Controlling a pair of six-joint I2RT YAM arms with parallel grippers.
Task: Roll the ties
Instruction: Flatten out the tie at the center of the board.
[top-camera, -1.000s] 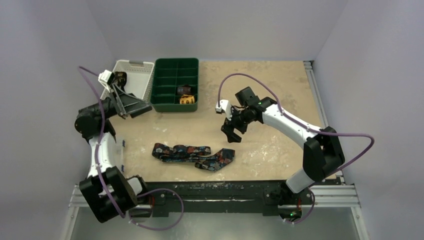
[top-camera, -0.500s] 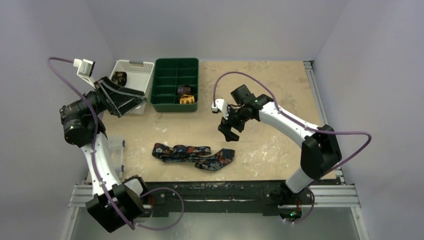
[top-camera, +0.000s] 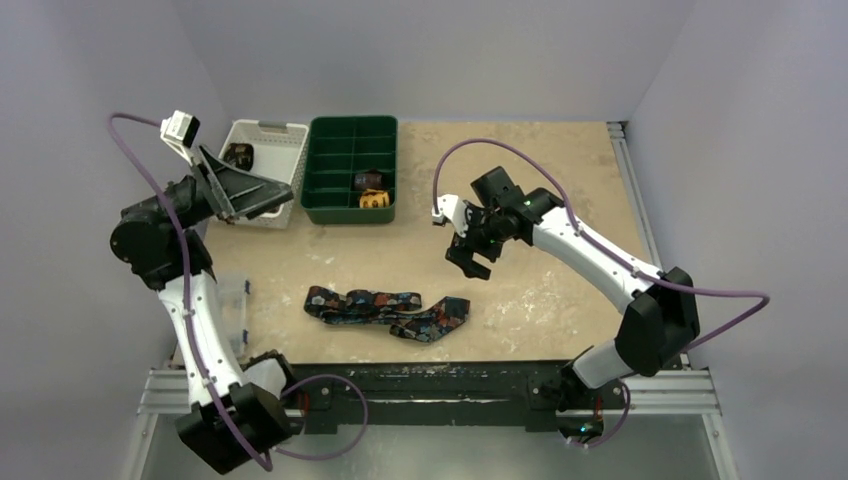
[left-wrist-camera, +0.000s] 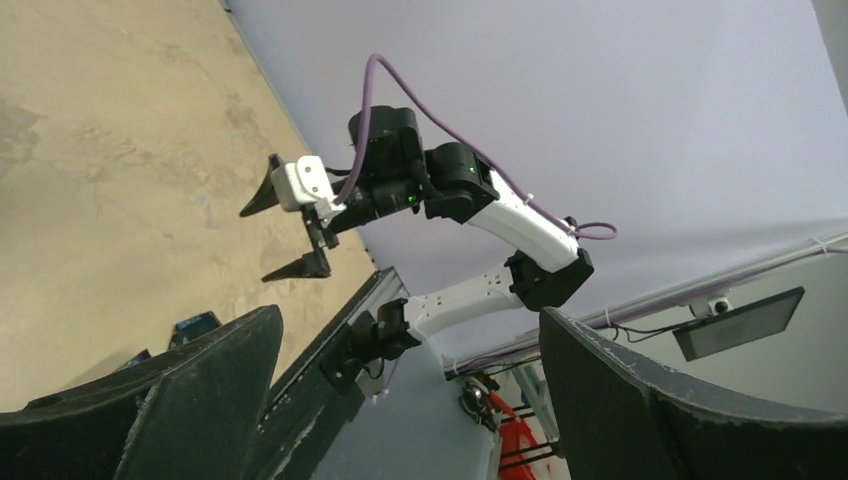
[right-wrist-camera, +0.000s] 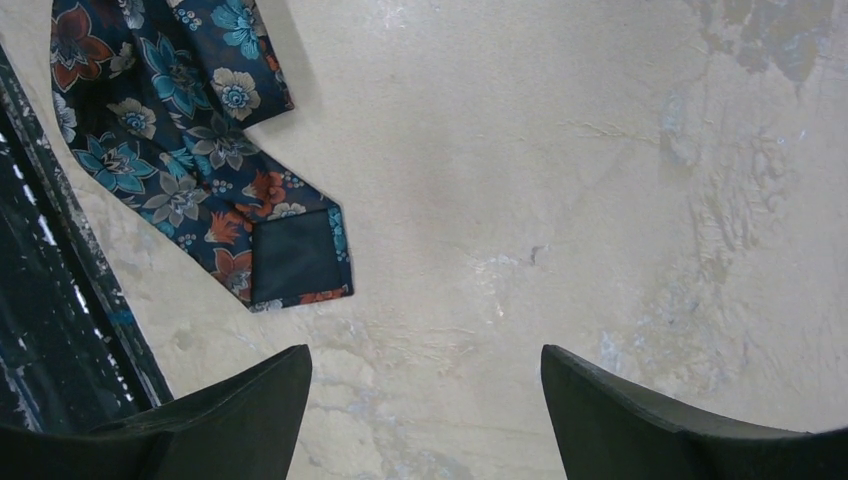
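the left gripper (top-camera: 270, 198) hangs by the white basket (top-camera: 283, 148), jaws spread wide and empty (plain in its wrist view). the navy flowered tie (top-camera: 385, 308) lies folded and unrolled near the front edge of the table (top-camera: 560, 190). the right gripper (top-camera: 474, 258) hovers beyond the tie's wide end, open, holding nothing.

- Left of and before the right gripper (top-camera: 468, 262): tie (top-camera: 385, 308), on the table (top-camera: 560, 170).
- Right of the left gripper (top-camera: 275, 200): tray (top-camera: 352, 216); beneath and behind it, basket (top-camera: 268, 126).
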